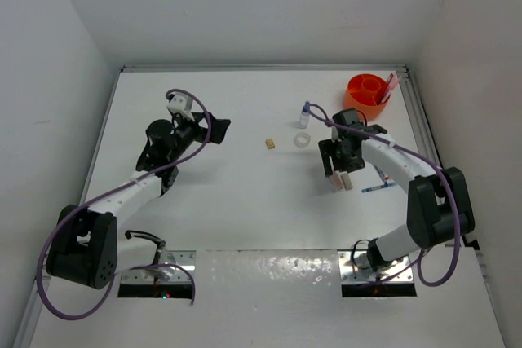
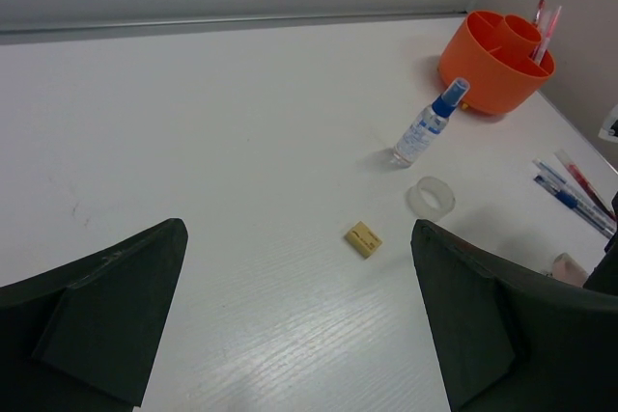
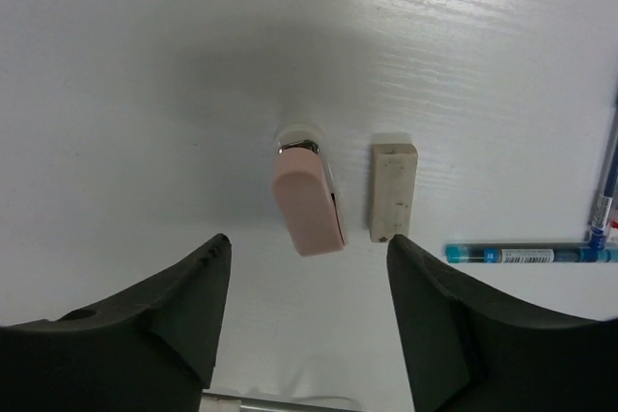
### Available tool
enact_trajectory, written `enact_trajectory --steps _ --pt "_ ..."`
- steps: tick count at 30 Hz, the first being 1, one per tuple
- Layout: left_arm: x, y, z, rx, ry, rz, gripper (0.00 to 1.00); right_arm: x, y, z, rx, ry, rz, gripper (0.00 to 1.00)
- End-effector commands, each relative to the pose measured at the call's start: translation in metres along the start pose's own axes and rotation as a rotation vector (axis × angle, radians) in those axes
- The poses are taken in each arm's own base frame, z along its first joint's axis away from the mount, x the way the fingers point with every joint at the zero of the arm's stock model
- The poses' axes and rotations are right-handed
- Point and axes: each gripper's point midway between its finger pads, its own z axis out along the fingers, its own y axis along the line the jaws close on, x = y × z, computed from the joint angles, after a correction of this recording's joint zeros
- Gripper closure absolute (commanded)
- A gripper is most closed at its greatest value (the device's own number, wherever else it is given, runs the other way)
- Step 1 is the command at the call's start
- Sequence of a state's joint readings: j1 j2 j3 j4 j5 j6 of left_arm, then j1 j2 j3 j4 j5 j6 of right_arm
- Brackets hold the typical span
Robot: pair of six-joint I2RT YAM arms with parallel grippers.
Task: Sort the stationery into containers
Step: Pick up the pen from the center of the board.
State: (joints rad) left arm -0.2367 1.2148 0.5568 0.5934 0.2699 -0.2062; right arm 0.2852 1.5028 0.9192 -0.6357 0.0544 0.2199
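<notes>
The round orange tub (image 1: 367, 92) (image 2: 490, 67) stands at the far right corner with pink pens (image 1: 390, 85) (image 2: 544, 26) upright in it. On the table lie a blue-capped clear bottle (image 1: 305, 114) (image 2: 425, 127), a clear tape ring (image 1: 302, 140) (image 2: 432, 197) and a tan eraser (image 1: 269, 143) (image 2: 363, 238). My right gripper (image 1: 341, 170) (image 3: 307, 248) is open just above a pink stapler-like item (image 3: 309, 198) (image 1: 334, 180) and a white eraser (image 3: 393, 190) (image 1: 348, 181), holding nothing. My left gripper (image 1: 216, 128) (image 2: 299, 238) is wide open and empty, left of the tan eraser.
Blue and red pens (image 1: 379, 187) (image 2: 575, 195) lie right of the right gripper, one blue pen (image 3: 526, 255) just past the white eraser. White walls close in the table on three sides, and the tub sits near the right wall.
</notes>
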Motion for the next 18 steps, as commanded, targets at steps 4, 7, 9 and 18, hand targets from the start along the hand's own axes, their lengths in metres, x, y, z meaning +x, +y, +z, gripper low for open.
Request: enact_trajectory --steps 4,7,9,18 --pt "-0.017 -0.011 -0.002 0.03 -0.038 0.03 0.0 -0.02 -0.021 -0.012 0.043 -0.128 0.129 0.32" --pt "-0.017 -0.01 -0.002 0.029 -0.04 0.032 0.0 -0.015 -0.051 -0.012 0.077 -0.097 0.313 0.5" --pt "-0.017 -0.011 -0.002 0.031 -0.039 0.031 0.0 -0.013 -0.068 -0.012 0.133 -0.076 0.365 0.58" --pt "-0.018 -0.008 -0.005 0.018 -0.05 0.034 0.0 0.002 -0.119 0.0 0.32 0.113 0.462 0.67"
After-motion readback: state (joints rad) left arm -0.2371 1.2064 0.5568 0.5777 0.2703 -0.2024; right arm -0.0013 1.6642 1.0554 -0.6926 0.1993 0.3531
